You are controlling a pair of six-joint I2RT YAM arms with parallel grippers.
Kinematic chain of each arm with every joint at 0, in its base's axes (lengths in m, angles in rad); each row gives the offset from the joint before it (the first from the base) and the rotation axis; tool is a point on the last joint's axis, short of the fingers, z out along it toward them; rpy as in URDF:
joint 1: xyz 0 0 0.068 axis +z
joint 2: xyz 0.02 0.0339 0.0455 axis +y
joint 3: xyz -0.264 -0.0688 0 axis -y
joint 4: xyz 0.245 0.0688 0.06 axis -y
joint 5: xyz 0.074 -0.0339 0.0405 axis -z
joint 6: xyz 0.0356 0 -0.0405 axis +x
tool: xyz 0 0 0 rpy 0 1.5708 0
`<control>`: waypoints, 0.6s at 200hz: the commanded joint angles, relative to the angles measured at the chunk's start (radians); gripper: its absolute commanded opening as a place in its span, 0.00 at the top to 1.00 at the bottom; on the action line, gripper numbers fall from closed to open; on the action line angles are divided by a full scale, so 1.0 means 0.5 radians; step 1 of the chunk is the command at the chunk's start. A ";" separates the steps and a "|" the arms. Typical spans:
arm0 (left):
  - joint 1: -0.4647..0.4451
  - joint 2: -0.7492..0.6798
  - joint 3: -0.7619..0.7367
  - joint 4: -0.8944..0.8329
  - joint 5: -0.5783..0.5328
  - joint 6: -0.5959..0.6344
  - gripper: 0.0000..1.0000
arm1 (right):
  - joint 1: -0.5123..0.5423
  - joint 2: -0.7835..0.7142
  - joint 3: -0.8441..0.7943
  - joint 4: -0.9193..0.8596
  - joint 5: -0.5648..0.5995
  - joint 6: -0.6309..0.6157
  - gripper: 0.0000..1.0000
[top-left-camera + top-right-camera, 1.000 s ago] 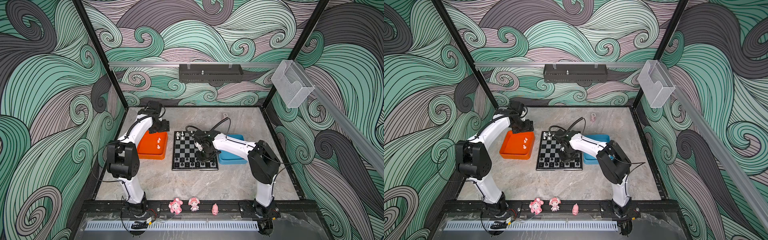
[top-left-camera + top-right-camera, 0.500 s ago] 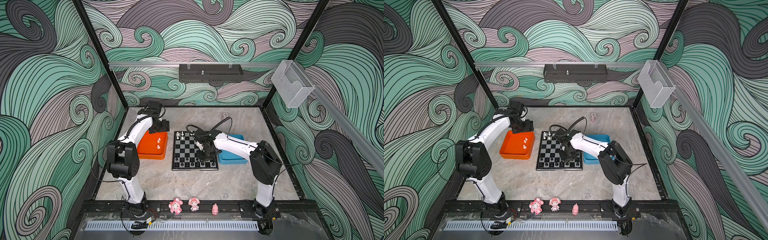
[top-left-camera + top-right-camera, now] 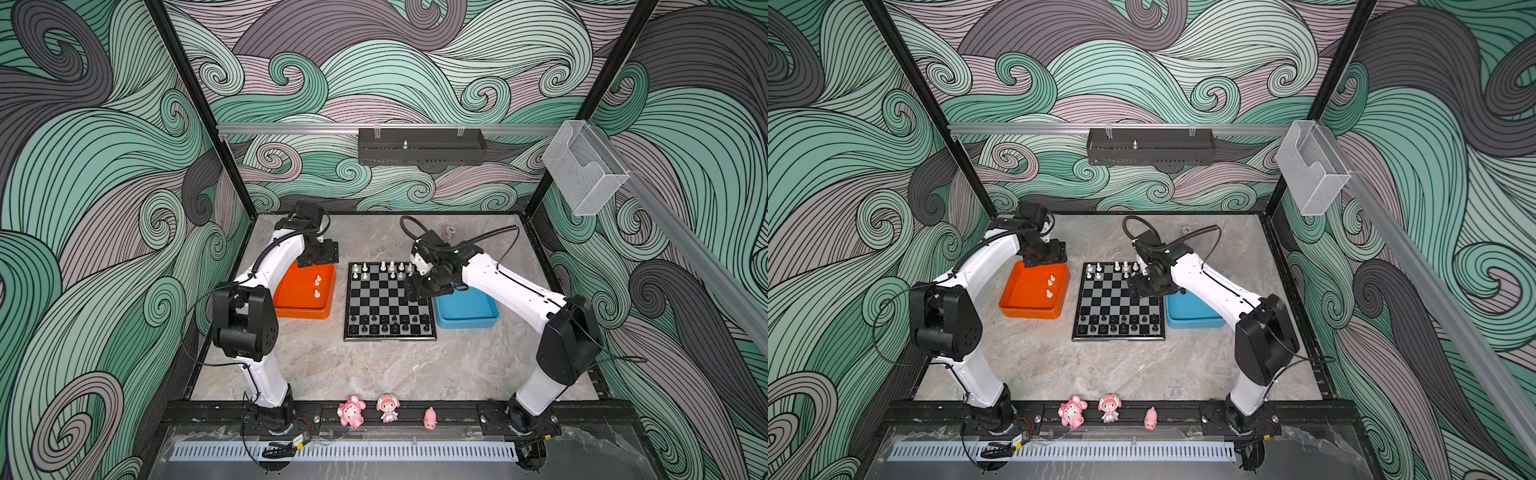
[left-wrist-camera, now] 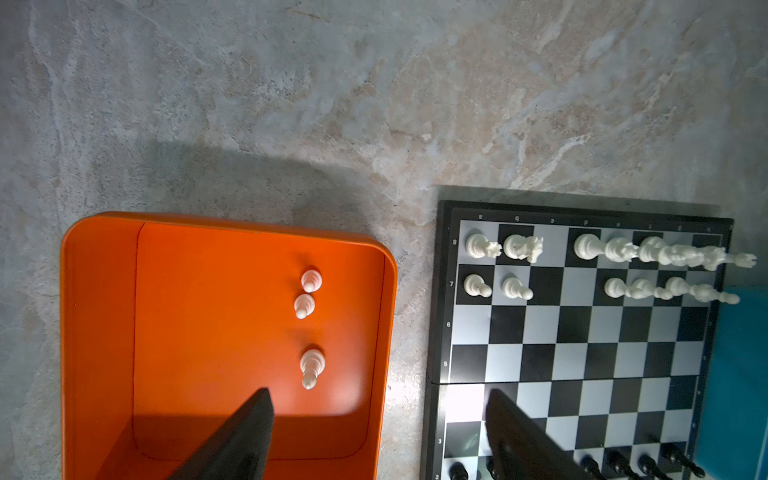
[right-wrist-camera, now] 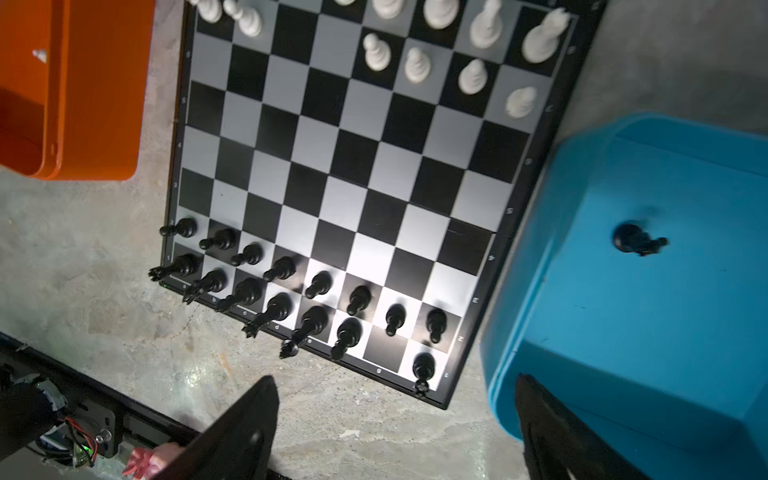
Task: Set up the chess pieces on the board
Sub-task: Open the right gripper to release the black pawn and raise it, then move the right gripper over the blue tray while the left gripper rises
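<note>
Shows board (image 3: 390, 301) nearly full: three white chess pieces (image 4: 304, 305) in orange tray (image 4: 208, 332), one black piece (image 5: 636, 241) in blue tray (image 5: 623, 332); left gripper (image 4: 378, 392), right gripper (image 5: 397, 377) spread, empty.

board (image 5: 345, 174): smooth, glossy, throws glare | black pieces (image 5: 318, 284): shiny plastic | orange tray (image 4: 99, 332), board's 9 o'clock: smooth plastic, faint sheen | blue tray (image 5: 623, 332), 3 o'clock: likewise | tabletop (image 4: 249, 104): marbled stone-look, matt | my right fingers (image 5: 232, 436): matt black

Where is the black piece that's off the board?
In the right wrist view the black piece sits alone in the blue tray; in both top views that tray lies just right of the board.
</note>
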 commanded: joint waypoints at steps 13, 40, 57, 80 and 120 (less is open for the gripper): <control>-0.040 -0.106 0.032 -0.099 -0.068 0.020 0.17 | -0.218 -0.115 -0.062 -0.040 0.065 -0.109 0.08; -0.099 -0.088 0.114 -0.150 -0.119 0.034 0.17 | -0.400 -0.146 -0.130 -0.018 0.040 -0.172 0.09; -0.148 -0.071 0.168 -0.168 -0.118 0.032 0.17 | -0.506 -0.150 -0.166 -0.003 0.019 -0.202 0.10; -0.278 -0.027 0.250 -0.171 -0.123 0.053 0.17 | -0.629 -0.110 -0.208 0.025 -0.020 -0.211 0.14; -0.455 0.087 0.346 -0.133 -0.063 0.027 0.17 | -0.738 0.059 -0.185 0.091 -0.070 0.002 0.26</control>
